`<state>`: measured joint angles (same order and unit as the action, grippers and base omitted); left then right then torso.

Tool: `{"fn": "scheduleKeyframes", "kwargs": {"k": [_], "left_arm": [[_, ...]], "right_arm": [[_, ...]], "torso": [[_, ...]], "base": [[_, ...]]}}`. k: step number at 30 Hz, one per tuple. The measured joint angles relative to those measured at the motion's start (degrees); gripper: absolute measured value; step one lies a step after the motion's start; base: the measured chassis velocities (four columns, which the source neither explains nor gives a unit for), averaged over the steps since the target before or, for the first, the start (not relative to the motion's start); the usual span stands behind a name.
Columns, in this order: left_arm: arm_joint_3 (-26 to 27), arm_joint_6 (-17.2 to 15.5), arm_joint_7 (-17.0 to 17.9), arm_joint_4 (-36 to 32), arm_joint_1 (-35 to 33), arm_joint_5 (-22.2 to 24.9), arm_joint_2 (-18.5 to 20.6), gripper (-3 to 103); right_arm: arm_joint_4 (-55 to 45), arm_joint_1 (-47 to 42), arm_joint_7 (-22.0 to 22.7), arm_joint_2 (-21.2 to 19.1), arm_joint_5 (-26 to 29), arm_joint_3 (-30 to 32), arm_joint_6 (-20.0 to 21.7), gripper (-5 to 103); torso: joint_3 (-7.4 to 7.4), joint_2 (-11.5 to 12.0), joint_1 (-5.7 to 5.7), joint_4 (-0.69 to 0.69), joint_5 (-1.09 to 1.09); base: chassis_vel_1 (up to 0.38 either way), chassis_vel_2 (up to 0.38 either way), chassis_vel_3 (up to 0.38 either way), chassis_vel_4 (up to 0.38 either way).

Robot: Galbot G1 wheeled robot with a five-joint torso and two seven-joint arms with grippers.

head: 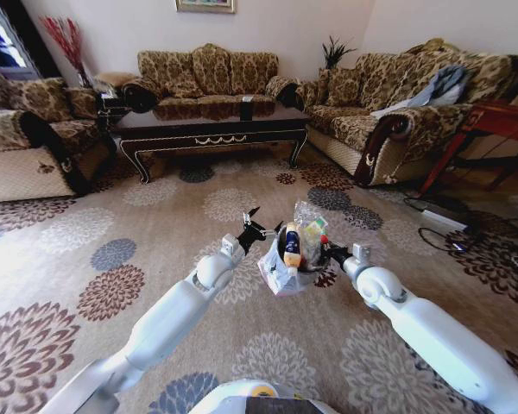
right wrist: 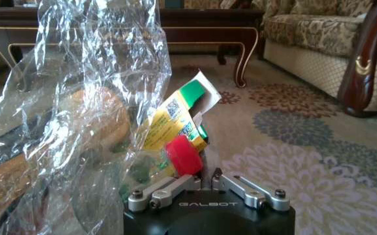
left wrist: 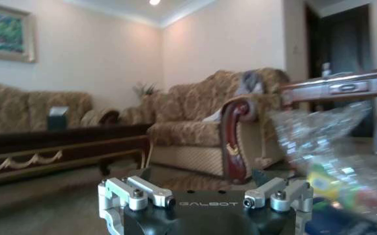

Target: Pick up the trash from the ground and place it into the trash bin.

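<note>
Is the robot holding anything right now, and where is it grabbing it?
The right gripper is pinched shut at the trash bin rim; whether it actually grips it can't be told. The left gripper is open, holding nothing.
</note>
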<state>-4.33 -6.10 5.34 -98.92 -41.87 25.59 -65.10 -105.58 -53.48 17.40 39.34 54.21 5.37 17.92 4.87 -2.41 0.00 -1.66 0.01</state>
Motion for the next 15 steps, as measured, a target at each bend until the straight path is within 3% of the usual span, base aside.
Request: {"fn": "scheduleKeyframes", "kwargs": {"k": [1,2,4,8,15], "left_arm": [[0.27,-1.09,3.60,1.77,0.16,0.87,-0.63,100],[0.27,-1.09,3.60,1.77,0.16,0.87,-0.63,100],[0.84,-3.60,9.31,4.92,0.90,2.08,-1.42,100],[1.80,-4.10,8.25,9.97,2.42,3.21,-0.65,100],[4.20,-3.43,6.09,14.81,2.70,3.25,0.51,100]], "right_arm": [[-0.92,-2.35,-0.54,-0.45,-0.68,2.62,-0.05,2],[-0.92,-2.35,-0.54,-0.45,-0.68,2.62,-0.05,2],[-2.35,-5.81,-1.44,-0.94,-1.79,6.95,-0.33,2],[-4.22,-10.28,-2.29,-1.10,-2.82,12.99,-0.82,2],[-6.16,-15.96,-2.14,-0.56,-5.88,18.25,-2.72,2]], "torso": [[0.01,0.00,0.00,0.00,0.01],[0.01,0.00,0.00,0.00,0.01],[0.01,0.00,0.00,-0.03,-0.03],[0.00,0.00,0.00,-0.02,-0.01],[0.00,0.00,0.00,-0.01,-0.02]], "base": [[0.000,0.000,0.000,0.000],[0.000,0.000,0.000,0.000],[0.000,0.000,0.000,0.000],[0.000,0.000,0.000,0.000],[0.000,0.000,0.000,0.000]]}}
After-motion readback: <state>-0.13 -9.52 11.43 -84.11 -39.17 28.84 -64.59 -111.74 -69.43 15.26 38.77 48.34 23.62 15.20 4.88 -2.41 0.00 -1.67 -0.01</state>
